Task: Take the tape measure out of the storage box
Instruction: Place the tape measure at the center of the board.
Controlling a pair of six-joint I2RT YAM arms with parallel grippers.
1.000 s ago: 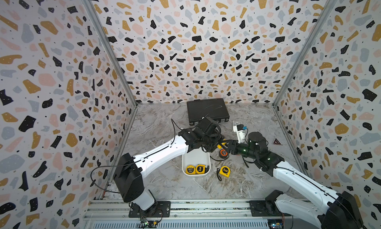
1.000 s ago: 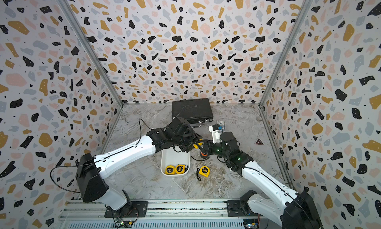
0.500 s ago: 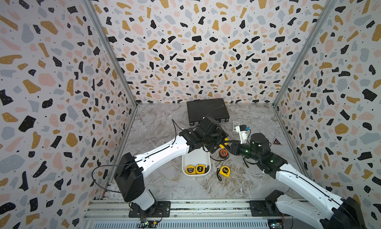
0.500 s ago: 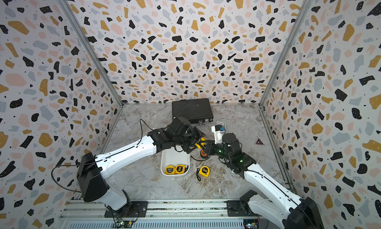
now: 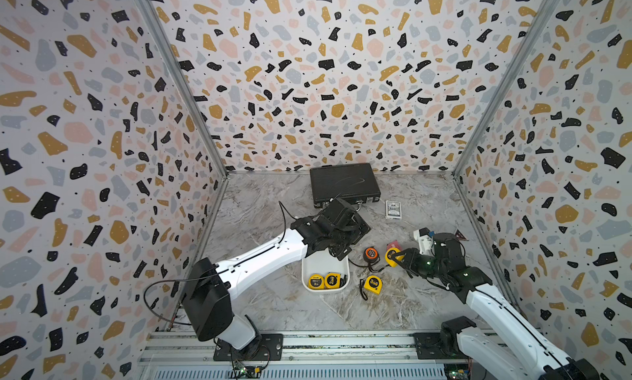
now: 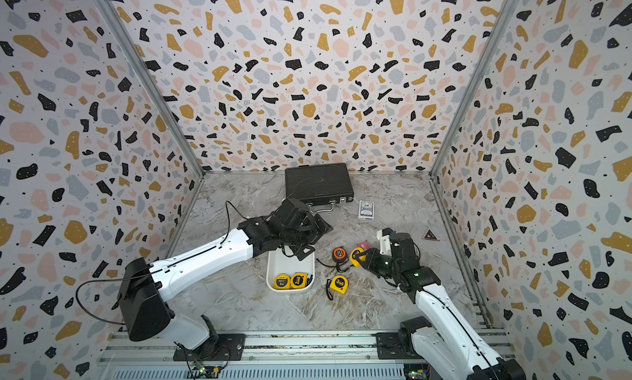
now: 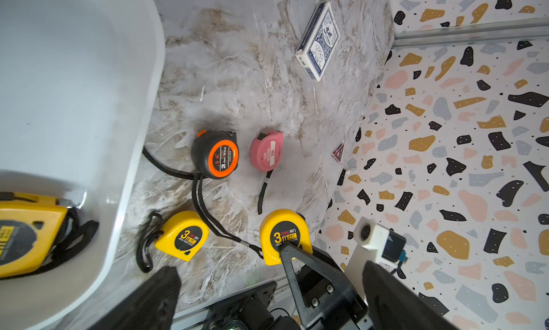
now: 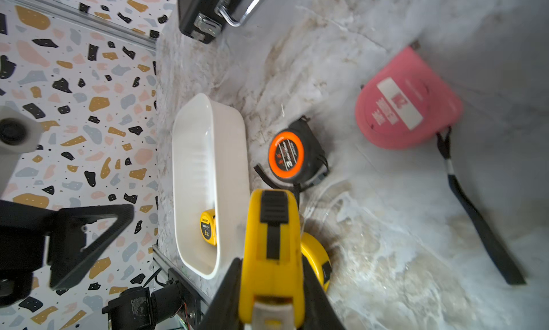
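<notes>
Our right jaws grip one tape measure (image 8: 271, 248); two sit in the storage box (image 5: 324, 263), three on the bench (image 5: 260, 197); left jaws open.

Storage box (image 5: 321, 265): the upper part of its floor is bare, but my left gripper (image 5: 352, 241), jaws spread wide, hangs over that end. The lower end is packed with two yellow tapes (image 5: 316, 281) side by side.

Right of the box is crowded:
- orange-black tape (image 5: 371, 255) with its cord trailing
- loose yellow tape (image 5: 373, 283)
- pink tape (image 7: 266, 150)
- my right gripper (image 5: 396, 257), clamped on a yellow tape measure (image 8: 273, 239)

Lower centre of frame is bare marble floor (image 5: 307, 310), an easy run in. Briefcase (image 5: 343, 183) and card pack (image 5: 393, 209) sit upper centre, close together.
</notes>
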